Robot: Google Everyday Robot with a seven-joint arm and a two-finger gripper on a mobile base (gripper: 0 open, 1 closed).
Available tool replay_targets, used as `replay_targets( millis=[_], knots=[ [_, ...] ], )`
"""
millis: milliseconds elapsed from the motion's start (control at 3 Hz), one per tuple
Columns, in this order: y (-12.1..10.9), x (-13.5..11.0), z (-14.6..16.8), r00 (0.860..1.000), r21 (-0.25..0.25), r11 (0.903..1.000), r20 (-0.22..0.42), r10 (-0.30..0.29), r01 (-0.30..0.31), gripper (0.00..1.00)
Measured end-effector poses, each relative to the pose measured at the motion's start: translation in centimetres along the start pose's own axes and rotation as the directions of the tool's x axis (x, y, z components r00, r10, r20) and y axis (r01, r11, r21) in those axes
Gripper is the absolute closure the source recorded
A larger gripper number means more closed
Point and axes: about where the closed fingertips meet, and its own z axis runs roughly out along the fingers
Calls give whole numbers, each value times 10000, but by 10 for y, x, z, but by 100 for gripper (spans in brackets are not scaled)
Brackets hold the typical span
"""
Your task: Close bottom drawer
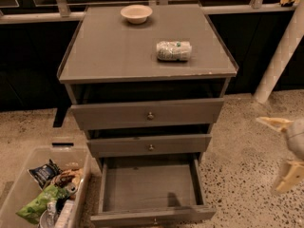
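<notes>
Claw hangs wide open and empty beside the bottom drawer, pulled far out, its grey tray showing.

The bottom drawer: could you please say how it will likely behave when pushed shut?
The bottom drawer looks empty, so probably light and easy-sliding. Its wooden front should not flex. The gripper, open at the right edge, is not touching it.

The speckled floor is carrying the grey cabinet and, near left, a clear bin of snack packets. On the cabinet top, a bowl is sitting at the far edge and a wrapped bottle is lying to the right. The gripper is hovering above the floor at far right, fingers spread.
</notes>
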Motion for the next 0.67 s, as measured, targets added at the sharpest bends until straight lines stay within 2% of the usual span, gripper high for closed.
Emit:
replay_targets(
  millis=[333, 667],
  knots=[
    [-1, 3, 51, 9809, -301, 9991, -1914, -356, 304, 0],
    [14, 12, 80, 9634, -910, 9956, -2643, -448, 214, 0]
  ],
)
